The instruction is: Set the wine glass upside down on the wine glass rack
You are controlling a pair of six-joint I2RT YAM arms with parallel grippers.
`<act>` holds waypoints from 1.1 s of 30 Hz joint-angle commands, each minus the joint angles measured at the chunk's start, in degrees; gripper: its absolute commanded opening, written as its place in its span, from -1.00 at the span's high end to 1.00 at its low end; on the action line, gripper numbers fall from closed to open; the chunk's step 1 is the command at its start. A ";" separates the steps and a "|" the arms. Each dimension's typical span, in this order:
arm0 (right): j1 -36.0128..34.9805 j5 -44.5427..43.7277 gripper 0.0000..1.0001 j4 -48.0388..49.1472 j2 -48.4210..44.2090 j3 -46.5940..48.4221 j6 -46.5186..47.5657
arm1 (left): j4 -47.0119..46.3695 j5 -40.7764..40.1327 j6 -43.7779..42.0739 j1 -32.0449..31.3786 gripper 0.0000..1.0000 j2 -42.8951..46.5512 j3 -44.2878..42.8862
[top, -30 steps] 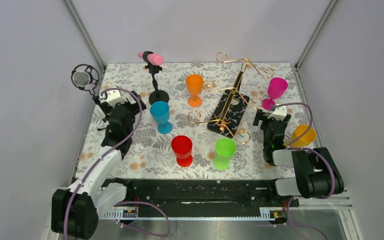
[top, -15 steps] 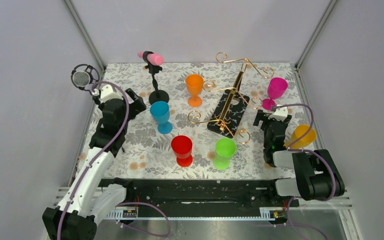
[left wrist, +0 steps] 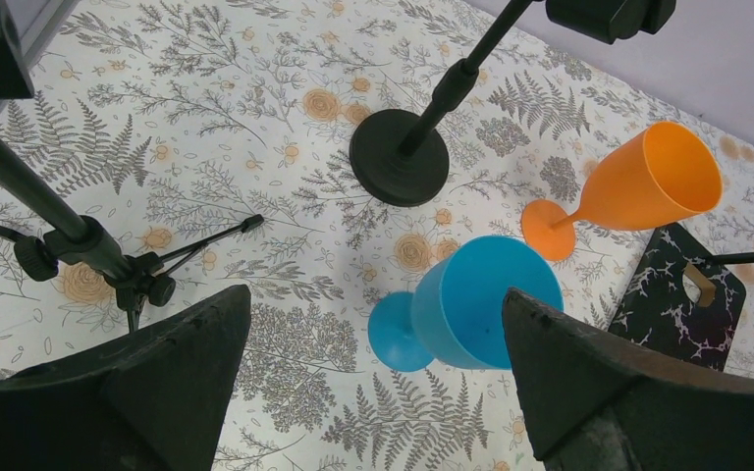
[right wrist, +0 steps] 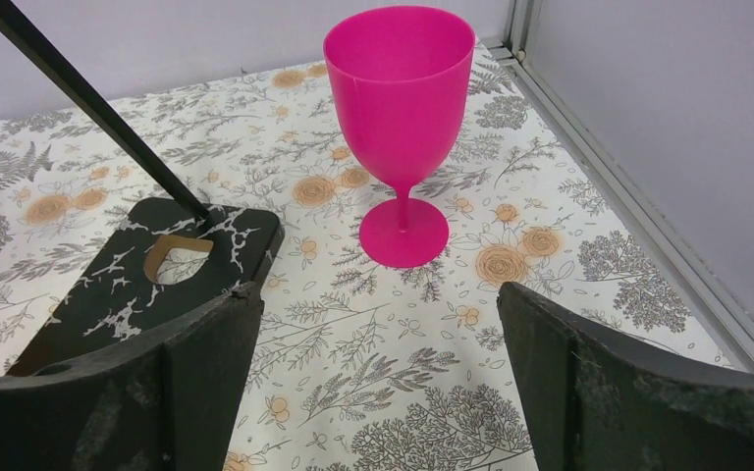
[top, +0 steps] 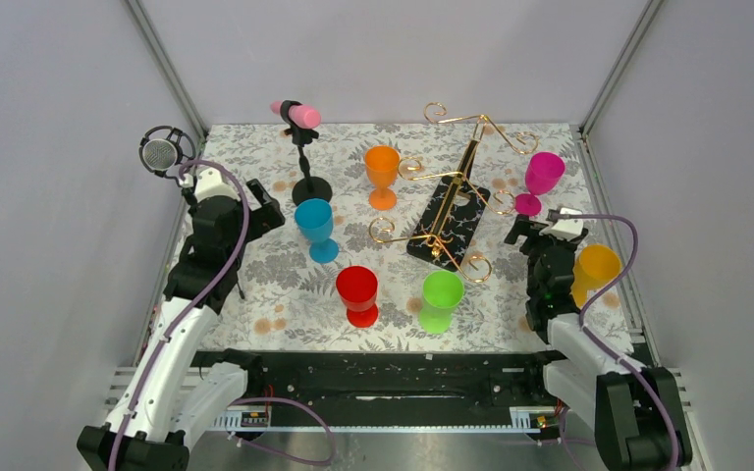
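Note:
The wine glass rack [top: 449, 211], gold wire with curled arms on a black speckled base, stands at the middle right and holds no glasses. Several plastic wine glasses stand upright around it: blue [top: 315, 224], orange [top: 382, 172], red [top: 358, 291], green [top: 441, 297], magenta [top: 542, 179] and yellow [top: 594, 267]. My left gripper [left wrist: 378, 392] is open and empty, above the cloth just left of the blue glass [left wrist: 481, 299]. My right gripper [right wrist: 378, 383] is open and empty, a little short of the magenta glass [right wrist: 400, 98], with the rack's base [right wrist: 147, 275] to its left.
A black stand with a pink microphone [top: 302, 147] stands at the back left, its round foot [left wrist: 399, 157] beyond the blue glass. A second microphone on a tripod [top: 162, 154] stands at the left edge. Enclosure walls close off the left, back and right.
My left wrist has risen slightly and shifted a little toward the front near the blue glass. My right wrist has risen a little, by the yellow glass.

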State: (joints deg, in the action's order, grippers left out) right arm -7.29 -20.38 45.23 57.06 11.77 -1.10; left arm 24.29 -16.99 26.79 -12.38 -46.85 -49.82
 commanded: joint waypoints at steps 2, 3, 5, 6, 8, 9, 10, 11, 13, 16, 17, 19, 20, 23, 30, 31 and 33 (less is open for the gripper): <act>-0.23 -1.03 -0.97 -7.20 -6.89 1.55 -2.27 | -0.06 2.17 -1.20 -0.10 -0.98 0.24 -1.48; -0.19 -1.33 -0.97 -8.51 -8.09 1.96 -2.50 | -0.09 2.35 -1.19 -0.10 -0.98 0.06 -1.55; -0.18 -2.41 -0.97 -11.13 -10.41 2.86 -3.45 | -0.12 2.51 -1.00 -0.05 -0.98 -0.15 -1.64; -0.18 -2.94 -0.97 -12.54 -11.39 3.56 -4.10 | -0.12 2.51 -0.89 -0.04 -0.98 -0.21 -1.63; -0.18 -3.85 -0.97 -15.54 -13.22 5.06 -4.94 | -0.08 2.44 -0.80 -0.01 -0.98 -0.34 -1.66; -0.20 -4.39 -0.97 -16.96 -14.07 5.89 -5.34 | -0.06 2.37 -0.73 -0.01 -0.98 -0.41 -1.60; -0.18 -4.96 -0.97 -18.59 -14.86 6.76 -5.76 | -0.05 2.40 -0.62 -0.01 -0.98 -0.48 -1.59; -0.18 -5.53 -0.97 -20.19 -15.66 7.77 -6.09 | -0.11 2.44 -0.53 -0.01 -0.98 -0.57 -1.65; -0.18 -7.42 -0.97 -23.31 -17.55 9.96 -7.18 | -0.17 2.51 -0.52 0.03 -0.98 -0.72 -1.62; -0.19 -10.55 -0.97 -28.23 -20.51 12.92 -9.41 | -0.12 2.50 -0.29 -0.01 -0.98 -0.92 -1.59; -0.18 -11.47 -0.97 -29.84 -21.58 13.92 -10.21 | -0.17 2.55 -0.27 0.01 -0.98 -1.02 -1.59; -0.21 -13.20 -0.97 -33.96 -23.59 16.62 -13.21 | -0.12 2.49 -0.15 -0.01 -0.98 -1.25 -1.64; -0.25 -13.72 -0.97 -36.66 -23.95 18.32 -13.90 | -0.12 2.58 -0.18 -0.01 -0.98 -1.30 -1.68; -0.19 -12.96 -0.97 -44.29 -23.75 24.17 -16.10 | -0.08 2.91 0.00 0.07 -0.98 -1.81 -1.68; -0.18 -2.81 -0.97 -53.57 -21.89 33.20 -18.81 | -0.12 3.37 0.22 0.56 -0.98 -2.33 -1.69; -0.20 -0.49 -0.97 -53.50 -21.91 33.79 -18.88 | -0.11 3.50 0.28 0.60 -0.98 -2.45 -1.68; -0.18 2.86 -0.97 -53.78 -21.94 34.78 -19.44 | -0.20 3.87 0.31 0.68 -0.98 -2.54 -1.68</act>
State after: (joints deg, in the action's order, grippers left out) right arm -7.29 -25.71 -4.69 34.94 43.27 -18.31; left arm 25.85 -14.68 26.65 -12.21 -49.25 -49.82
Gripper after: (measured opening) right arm 0.985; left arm 0.989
